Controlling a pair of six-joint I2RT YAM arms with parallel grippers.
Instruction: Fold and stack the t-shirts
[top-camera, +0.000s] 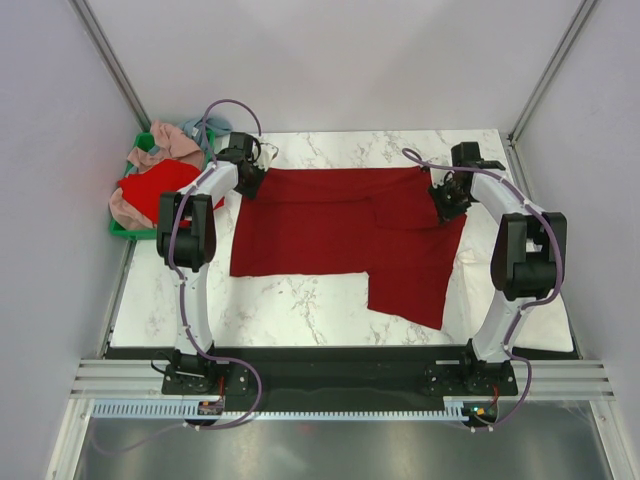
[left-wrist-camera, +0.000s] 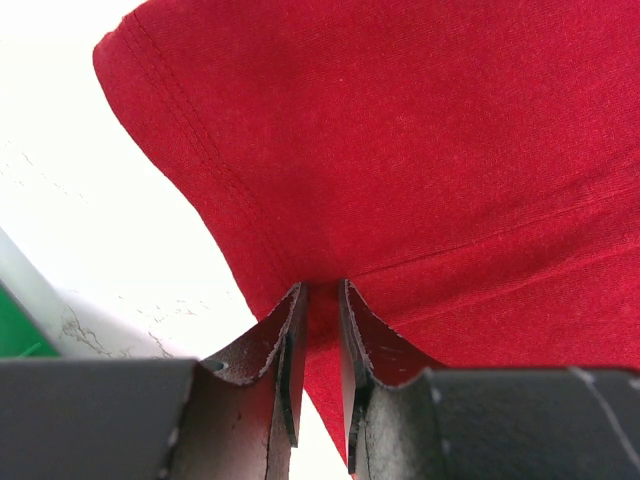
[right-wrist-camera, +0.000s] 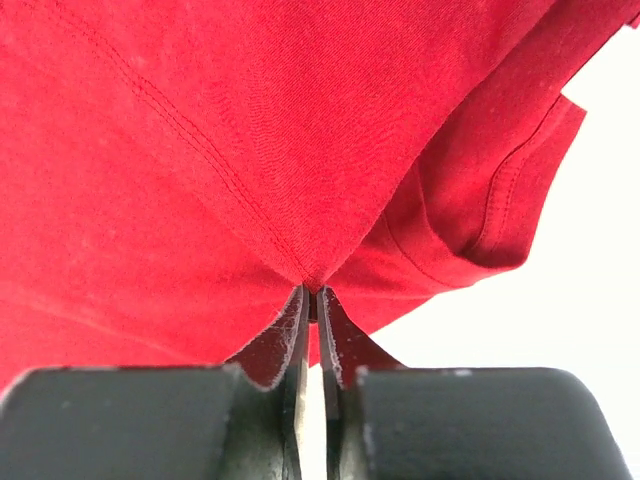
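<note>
Plain pale grey walls (top-camera: 330, 60) enclose a white marble-patterned table (top-camera: 320, 310); slim aluminium posts (top-camera: 112, 62) run up the back corners, light even and bright.

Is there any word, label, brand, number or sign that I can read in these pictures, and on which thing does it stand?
None can be read.
The dark red t-shirt shows only plain cloth and seams, no tag.
The green crate and the table bear no visible lettering.
The small coloured parts at the bottom of the top view are too small to tell.

Bare tabletop (top-camera: 300, 310) near & far of crimson t-shirt (top-camera: 340, 225); green crate (top-camera: 128, 232) far L.
</note>
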